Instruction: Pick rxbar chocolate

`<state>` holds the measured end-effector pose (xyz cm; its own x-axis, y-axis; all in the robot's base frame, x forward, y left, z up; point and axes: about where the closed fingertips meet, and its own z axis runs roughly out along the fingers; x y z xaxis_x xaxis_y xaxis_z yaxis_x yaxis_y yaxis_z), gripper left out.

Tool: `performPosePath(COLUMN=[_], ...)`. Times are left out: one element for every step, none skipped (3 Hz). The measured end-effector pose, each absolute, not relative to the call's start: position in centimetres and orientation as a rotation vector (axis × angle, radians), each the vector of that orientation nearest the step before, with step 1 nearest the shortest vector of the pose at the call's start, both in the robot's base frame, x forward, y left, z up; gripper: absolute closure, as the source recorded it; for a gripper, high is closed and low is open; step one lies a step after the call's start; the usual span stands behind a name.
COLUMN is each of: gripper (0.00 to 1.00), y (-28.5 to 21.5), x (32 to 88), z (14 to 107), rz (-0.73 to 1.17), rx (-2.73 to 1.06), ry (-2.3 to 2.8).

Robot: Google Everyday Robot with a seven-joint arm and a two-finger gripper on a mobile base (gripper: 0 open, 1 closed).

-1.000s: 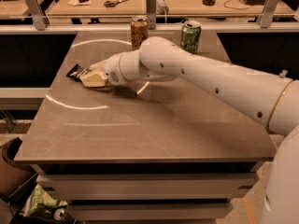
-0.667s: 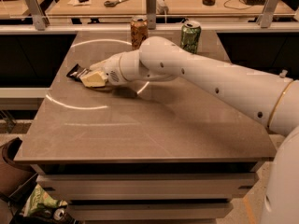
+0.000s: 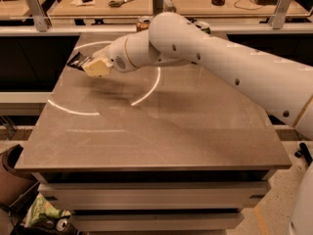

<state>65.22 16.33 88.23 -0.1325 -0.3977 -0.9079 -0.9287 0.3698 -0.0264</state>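
Though hard to swear to from this angle, looks like the grab part is basically done. Got the hand (image 3: 92, 65) up over the far-left corner of the bench (image 3: 171, 131), pinched in tight on the bar (image 3: 75, 62) — only a dark end of it poking out to the left of the pale fingertips (image 3: 98, 68). Seems to be held clear of the bench top rather than resting on it, going by the soft shadow lying lower down on the surface, but wouldn't bet the house on that gap. So: reach done, grip done, lift apparently made. Left to do, at a guess: raise it a bit more and keep the pinch from slipping, since can't see how much of it sits inside the grip.

On labels and writing: nothing readable. Can't make out any lettering on the bar, just black wrapper. Same for the can (image 3: 143, 21) peeking out behind the arm — brownish top, no brand legible. Also spotted a green bag (image 3: 43, 210) on the floor under the bench's left corner, some print on it, not readable either. Scissors (image 3: 121, 2) on the desk behind, no markings to report.
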Motion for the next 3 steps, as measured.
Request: performPosePath(gripper=[1.0, 1.0, 1.0], y=[16.2, 15.7, 14.6], x=[65.3, 65.1, 64.5], z=[88.8, 90.8, 95.5], rz=[0.745, 0.742, 0.676], rx=[-1.174, -1.176, -1.199], ry=[1.68, 1.628, 1.583])
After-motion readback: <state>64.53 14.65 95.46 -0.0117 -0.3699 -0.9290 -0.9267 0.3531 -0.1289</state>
